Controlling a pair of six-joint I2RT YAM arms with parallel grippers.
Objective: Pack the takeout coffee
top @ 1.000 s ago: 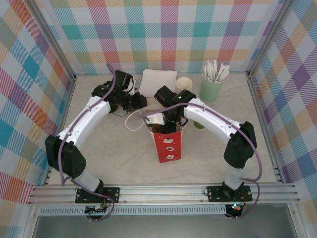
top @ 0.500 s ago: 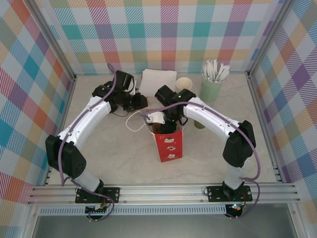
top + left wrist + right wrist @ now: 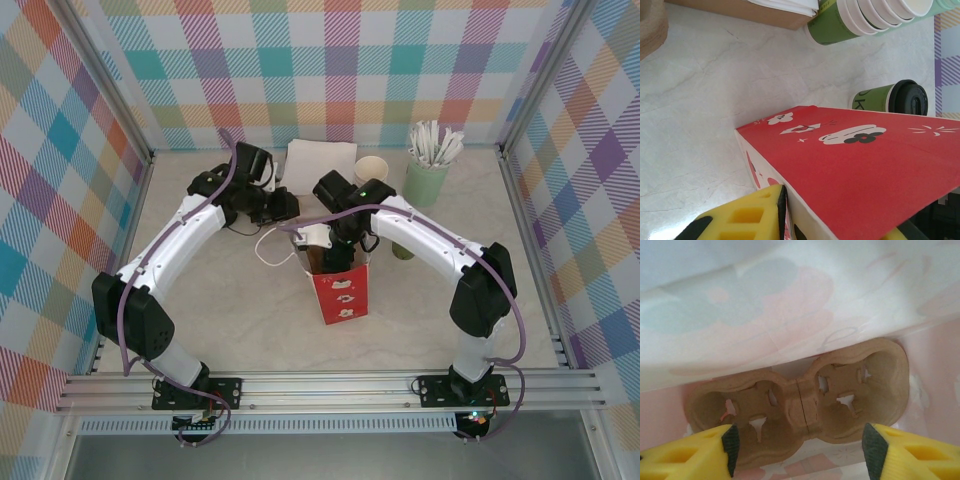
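Packing stood at the tray stage, by my reading. The right claw (image 3: 335, 245) hung in the mouth of the red bag (image 3: 340, 292), and its wrist view looked straight down inside. There the yellow fingers (image 3: 727, 447) were spread wide with nothing between them, above a cardboard carrier (image 3: 800, 400) lying flat on the bag's floor with both cup wells empty. The left claw (image 3: 835, 220) appeared to pinch the bag's wall near its rim, with one yellow pad on each side of the red panel, and so held the mouth steady. The takeout coffee (image 3: 875, 97), a dark green cup wearing a black lid, stood upright on the desk (image 3: 715, 90) just beside the bag, on the right arm's side (image 3: 402, 250). It was not yet packed. A stack of cups (image 3: 850, 20) sat farther back. The next move probably called for the right claw to lift clear of the bag, reach the lidded cup, grip it around the body without tilting it, and lower it into one well while the left claw kept the bag open.
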